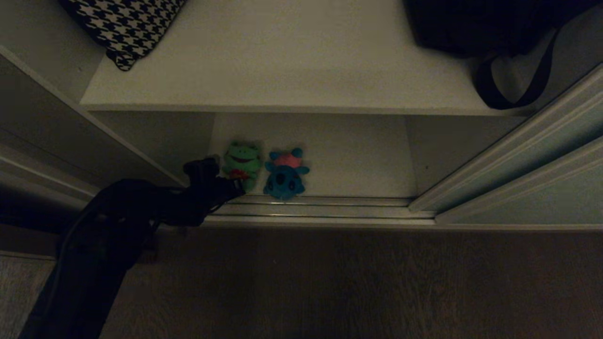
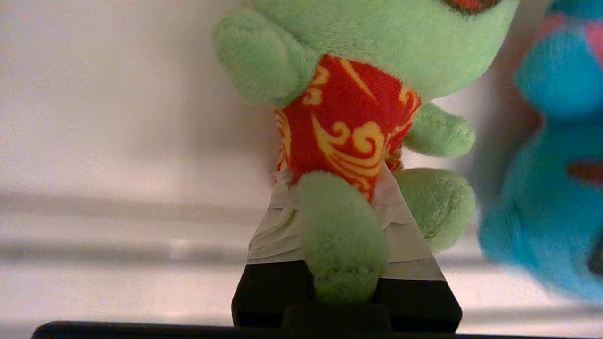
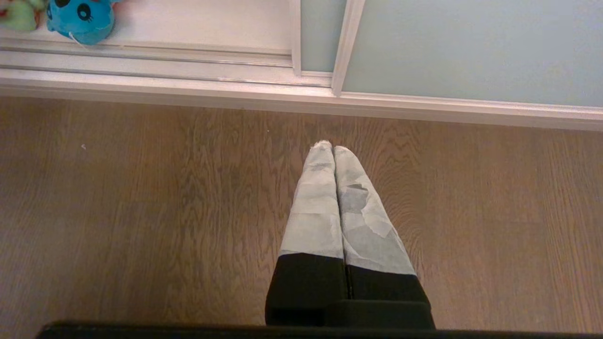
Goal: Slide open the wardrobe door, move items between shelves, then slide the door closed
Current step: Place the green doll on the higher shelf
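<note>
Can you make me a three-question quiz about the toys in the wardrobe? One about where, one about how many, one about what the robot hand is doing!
1. Where is the frog?
A. On the upper shelf
B. On the lower shelf, beside the blue toy
C. On the floor

2. How many plush toys are there?
A. One
B. Two
C. Four

3. What is the left end effector doing?
A. Closing on the frog's leg
B. Holding the bag
C. Resting shut over the floor

Answers:
1 B, both toys sit side by side below the upper shelf.
2 B, only the frog and the blue toy show.
3 A, the leg lies between its fingers.
</note>
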